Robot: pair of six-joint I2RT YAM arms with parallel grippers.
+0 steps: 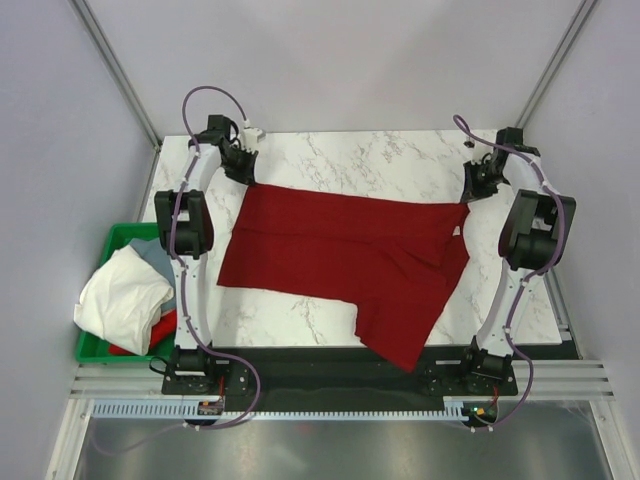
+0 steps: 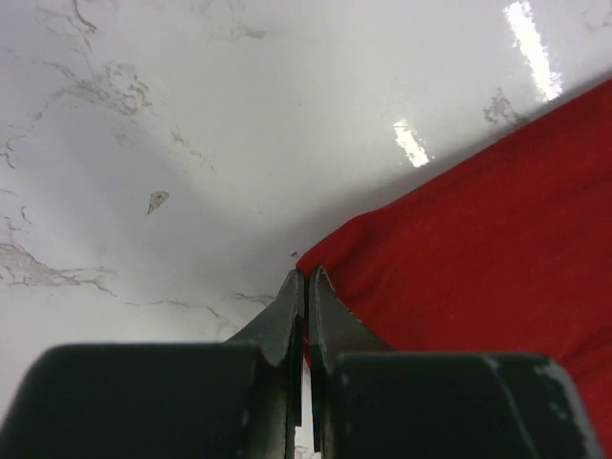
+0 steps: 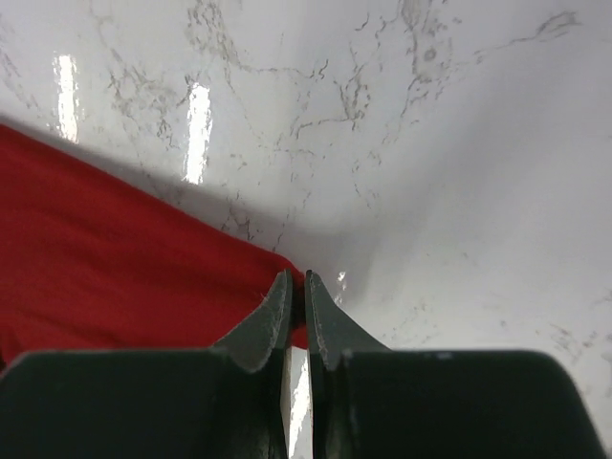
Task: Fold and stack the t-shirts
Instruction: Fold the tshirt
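Note:
A large dark red t-shirt (image 1: 340, 250) lies spread across the marble table (image 1: 380, 160). Its near right part droops over the table's front edge. My left gripper (image 1: 247, 175) sits at the shirt's far left corner. In the left wrist view it (image 2: 307, 275) is shut, with the corner of the red cloth (image 2: 478, 249) pinched between the fingertips. My right gripper (image 1: 472, 192) is at the far right corner. In the right wrist view it (image 3: 297, 277) is also shut on the cloth's corner (image 3: 105, 258). More t-shirts lie in a bin at the left: white (image 1: 125, 295), grey (image 1: 155, 258) and red (image 1: 160, 328).
The green plastic bin (image 1: 125, 232) stands on the table at its left edge, next to the left arm's base. Grey walls and a metal frame close in the back and both sides. Bare marble shows behind the shirt and at the near left.

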